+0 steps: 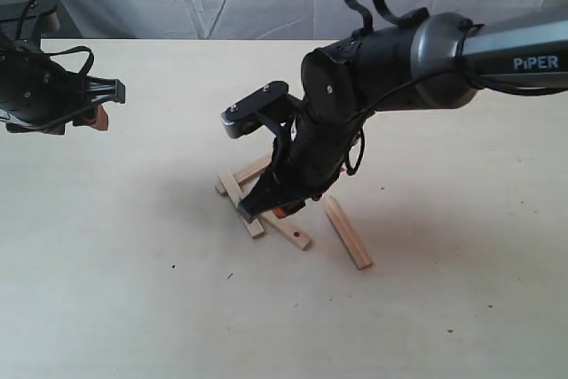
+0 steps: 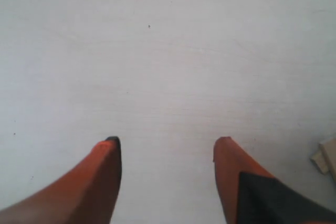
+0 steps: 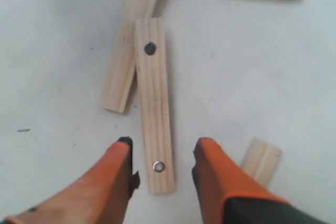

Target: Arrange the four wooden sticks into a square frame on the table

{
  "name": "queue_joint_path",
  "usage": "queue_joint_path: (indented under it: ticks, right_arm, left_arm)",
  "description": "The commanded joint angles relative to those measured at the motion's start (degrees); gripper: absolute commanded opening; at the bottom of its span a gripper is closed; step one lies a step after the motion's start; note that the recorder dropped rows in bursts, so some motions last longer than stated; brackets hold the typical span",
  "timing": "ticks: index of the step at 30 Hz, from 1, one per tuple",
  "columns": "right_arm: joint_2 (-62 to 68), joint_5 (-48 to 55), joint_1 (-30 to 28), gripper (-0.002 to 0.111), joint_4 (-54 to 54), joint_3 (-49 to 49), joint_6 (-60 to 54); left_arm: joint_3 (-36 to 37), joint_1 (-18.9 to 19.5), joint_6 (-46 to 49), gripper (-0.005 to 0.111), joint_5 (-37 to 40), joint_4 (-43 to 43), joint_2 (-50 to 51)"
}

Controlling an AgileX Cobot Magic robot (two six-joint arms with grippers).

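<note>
**Exterior view.** The right end effector (image 1: 269, 210), black with orange fingers, is lowered to the pale cream table (image 1: 133, 308) among the four flat, light-tan wooden sticks. The reference item is the holed stick (image 1: 288, 231), partly hidden under the fingers. Just beside it lies the left stick (image 1: 238, 200), whose far end overlaps the back stick (image 1: 253, 169) to make one corner. The loose stick (image 1: 348, 232) lies near the holed stick on its other side, touching nothing. The square frame is therefore judged unfinished: one corner exists and two sides are unplaced. The left end effector (image 1: 99, 104) hangs well apart from the holed stick, probably to keep the working area free.

**Left wrist view.** The left end effector (image 2: 167, 148) has its fingers spread over bare table (image 2: 157, 51) and holds nothing. Two crossing stick ends show at the picture edge.

**Right wrist view.** The right end effector (image 3: 163, 148) straddles the near end of the holed stick (image 3: 153, 103), fingers apart with a gap on each side, so the stick rests on the table unclamped. The holed stick lies alongside the left stick (image 3: 131, 40), not square to it, so it needs turning.
</note>
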Motion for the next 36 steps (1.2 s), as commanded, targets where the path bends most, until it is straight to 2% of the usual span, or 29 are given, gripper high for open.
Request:
queue_joint_path:
  ticks: [1, 6, 9, 36]
  right_arm:
    - [0.6, -0.01, -3.61, 0.039, 6.62, -0.19, 1.6]
    - [1.93, 1.46, -3.2, 0.039, 16.28, -0.19, -8.92]
    - [2.02, 0.18, -3.16, 0.039, 19.69, -0.19, -11.21]
    - [7.42, -5.75, -3.16, 0.039, 14.92, -0.19, -11.21]
  left_arm:
    - [0.19, -0.6, -0.02, 0.052, 0.03, -0.33, -0.46]
    - [0.19, -1.15, -0.02, 0.052, -0.07, 0.13, -0.46]
    - [0.19, -1.15, -0.02, 0.052, -0.07, 0.13, -0.46]
    - [0.19, -1.15, -0.02, 0.052, 0.27, 1.14, -0.46]
